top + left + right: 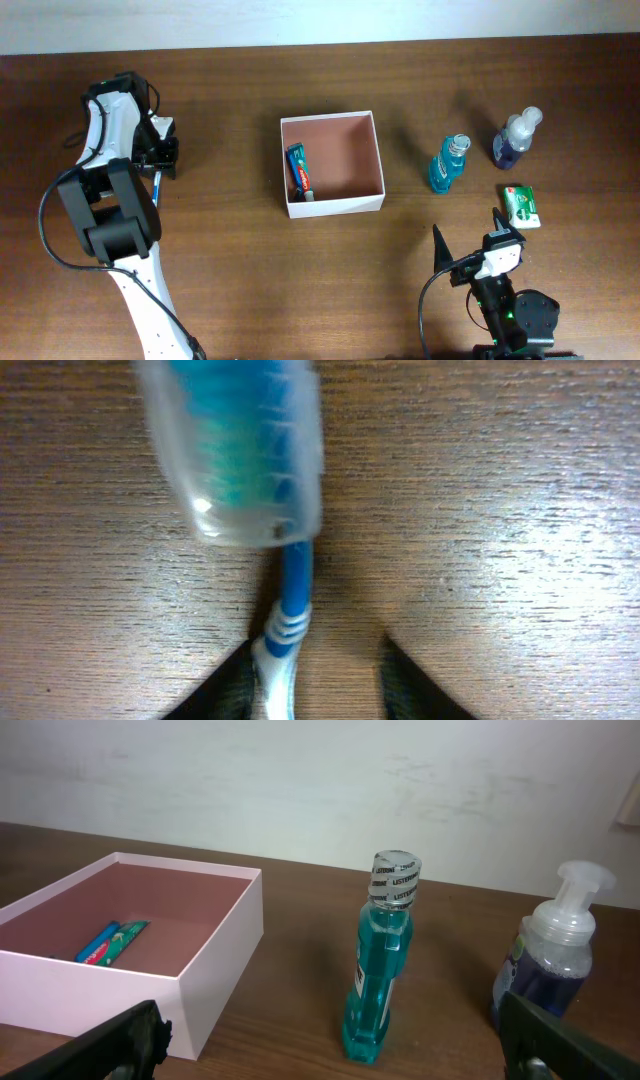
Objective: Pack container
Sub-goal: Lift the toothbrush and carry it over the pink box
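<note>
white container (335, 205), one toothpaste (300, 170) inside; one mouthwash (447, 165), one pump bottle (515, 138)

- Identify the container (335, 206) by white walls and a pinkish-brown inside.
- Inside it, the tube (299, 170): blue, green, red.
- Right, the bottle (447, 168): teal, silver cap.
- Far right, the pump bottle (512, 145): dark blue, whitish pump.
- Near right, the box (521, 205): green and white.
- Left, the toothbrush (290, 600): blue-and-white handle, teal bristles, translucent cap.
- Your table (230, 280): dark brown wood grain.
</note>
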Robot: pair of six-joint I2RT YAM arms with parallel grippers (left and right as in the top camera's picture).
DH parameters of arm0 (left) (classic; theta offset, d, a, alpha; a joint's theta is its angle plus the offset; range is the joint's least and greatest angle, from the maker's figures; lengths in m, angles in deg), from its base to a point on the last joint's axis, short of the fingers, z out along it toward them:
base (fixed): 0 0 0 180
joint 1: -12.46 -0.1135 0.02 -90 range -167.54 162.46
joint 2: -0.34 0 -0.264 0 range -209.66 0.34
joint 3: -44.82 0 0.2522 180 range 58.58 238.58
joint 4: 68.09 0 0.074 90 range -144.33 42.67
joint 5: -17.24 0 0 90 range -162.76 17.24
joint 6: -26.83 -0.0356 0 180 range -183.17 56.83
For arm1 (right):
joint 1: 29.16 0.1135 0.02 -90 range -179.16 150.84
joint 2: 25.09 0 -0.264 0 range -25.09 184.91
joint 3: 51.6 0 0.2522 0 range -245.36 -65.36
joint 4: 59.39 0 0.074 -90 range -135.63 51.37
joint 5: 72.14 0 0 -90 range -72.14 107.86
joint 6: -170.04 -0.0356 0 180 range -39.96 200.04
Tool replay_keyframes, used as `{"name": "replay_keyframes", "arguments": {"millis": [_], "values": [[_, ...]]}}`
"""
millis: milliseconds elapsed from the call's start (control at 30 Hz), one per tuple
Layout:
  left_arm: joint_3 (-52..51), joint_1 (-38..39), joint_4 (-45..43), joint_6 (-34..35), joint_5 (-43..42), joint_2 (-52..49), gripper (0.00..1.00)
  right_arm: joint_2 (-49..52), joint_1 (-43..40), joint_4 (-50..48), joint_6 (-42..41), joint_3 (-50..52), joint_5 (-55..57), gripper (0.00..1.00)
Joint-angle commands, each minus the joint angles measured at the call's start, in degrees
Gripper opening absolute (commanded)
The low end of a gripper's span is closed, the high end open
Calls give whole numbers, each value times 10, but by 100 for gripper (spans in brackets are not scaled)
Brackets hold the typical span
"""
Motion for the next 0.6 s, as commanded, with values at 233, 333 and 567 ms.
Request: {"name": "replay_keyframes", "arguments": {"millis": [233,333,567], "values": [[-9,-2,7,8,10,-17,18,-4,2,-1,-2,6,5,98],[-7,-2,14,8,10,-17,18,-4,2,-1,-2,6,5,98],[31,-2,38,8,10,-17,9,-4,2,-1,-2,6,5,98]]}}
